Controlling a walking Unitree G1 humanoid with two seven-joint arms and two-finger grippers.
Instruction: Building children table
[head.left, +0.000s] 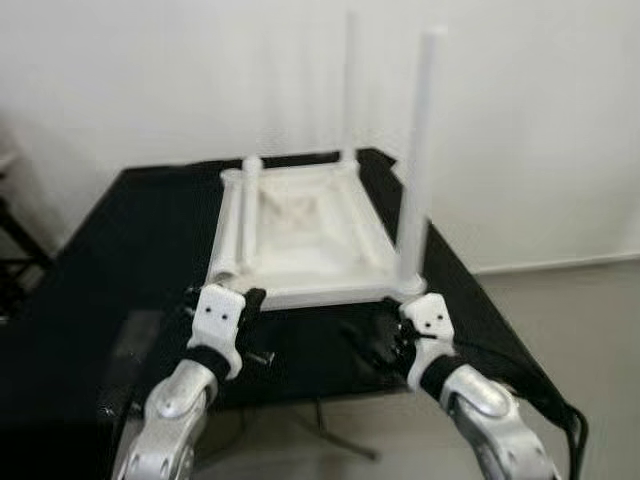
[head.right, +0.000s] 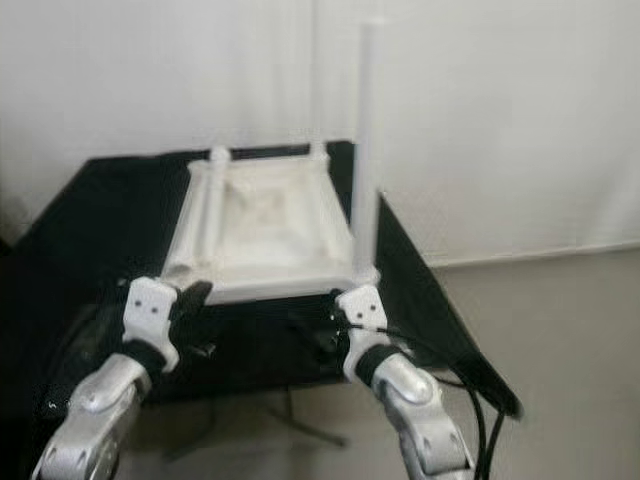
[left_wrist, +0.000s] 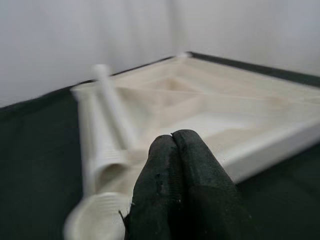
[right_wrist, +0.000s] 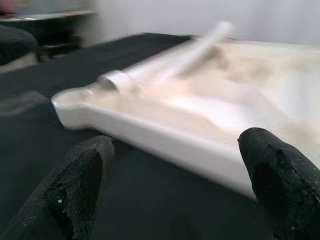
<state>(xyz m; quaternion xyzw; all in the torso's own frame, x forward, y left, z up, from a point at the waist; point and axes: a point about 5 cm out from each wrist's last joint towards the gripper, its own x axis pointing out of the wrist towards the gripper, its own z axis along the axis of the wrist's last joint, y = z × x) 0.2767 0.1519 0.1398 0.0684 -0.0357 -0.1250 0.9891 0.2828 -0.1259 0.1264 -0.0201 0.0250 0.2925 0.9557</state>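
Note:
The white table top (head.left: 310, 235) lies upside down on a black table (head.left: 130, 230). Two white legs stand upright in its right-hand corners, the near one (head.left: 415, 170) tall and the far one (head.left: 349, 90) blurred against the wall. A third leg (head.left: 248, 215) lies loose along its left side, also seen as the leg (left_wrist: 115, 115) in the left wrist view. My left gripper (head.left: 252, 303) is at the near left corner, shut with nothing between its fingers (left_wrist: 165, 165). At the near right corner my right gripper (head.left: 378, 338) is open, just short of the top's front rim (right_wrist: 165, 145).
The black table's front edge runs just under both wrists. A white wall stands close behind. Grey floor (head.left: 580, 320) opens to the right, where a black cable (head.left: 560, 410) hangs off my right arm. Dark furniture (head.left: 15, 250) stands at the far left.

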